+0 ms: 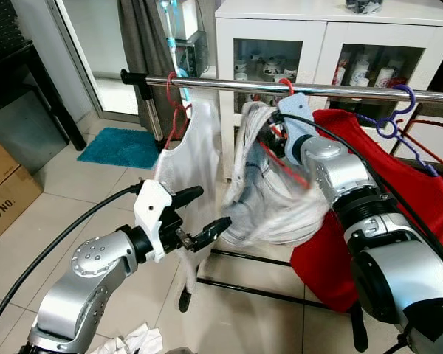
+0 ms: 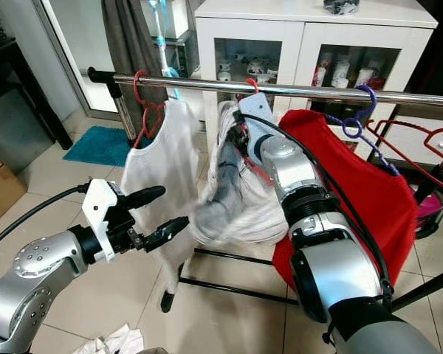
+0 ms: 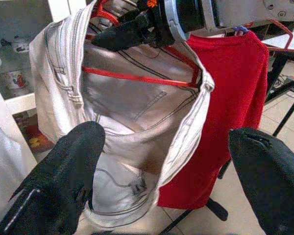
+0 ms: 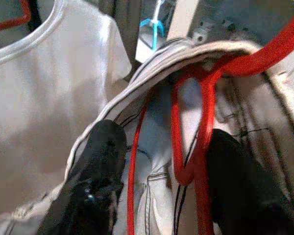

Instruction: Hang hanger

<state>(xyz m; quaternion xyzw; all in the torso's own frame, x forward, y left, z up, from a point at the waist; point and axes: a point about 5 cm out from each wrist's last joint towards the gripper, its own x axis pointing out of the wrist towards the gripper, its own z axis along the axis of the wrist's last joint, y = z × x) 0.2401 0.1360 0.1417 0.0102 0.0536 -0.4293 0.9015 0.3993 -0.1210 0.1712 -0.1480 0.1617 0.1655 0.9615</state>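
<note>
Silver arms reach forward from the bottom of the head views toward a clothes rack. On the robot's left, the left gripper (image 1: 199, 214) hovers low in front of the hanging clothes, its two black fingers (image 3: 68, 181) spread wide apart and grasping nothing; the lower fingertip sits just beside the bottom edge of a pale, jeans-like garment (image 1: 269, 199).

A chrome rail (image 1: 229, 84) runs level across the scene from left to right. At its left end a white T-shirt (image 1: 188, 158) hangs on a red hanger. To the right of it, near the middle of the rail, is the task's thing, the red hanger (image 4: 196, 112) carrying the pale garment. Its hook (image 1: 286, 85) points upward and sits at the rail, though whether it rests fully over the rail cannot be told. Its long axis, the straight lower bar, runs roughly level inside the garment's open waist in the left wrist view.

The right gripper (image 4: 161, 176) is raised to this hanger just under the rail. In its wrist view the two fingers (image 4: 100, 161) sit partly open on either side of the hanger's red neck; whether they press on it cannot be told.

Further right hang a red shirt (image 1: 421, 214) on a purple hanger (image 1: 395, 114) and an empty red hanger. A white cabinet (image 1: 317, 29) stands behind the rack.
</note>
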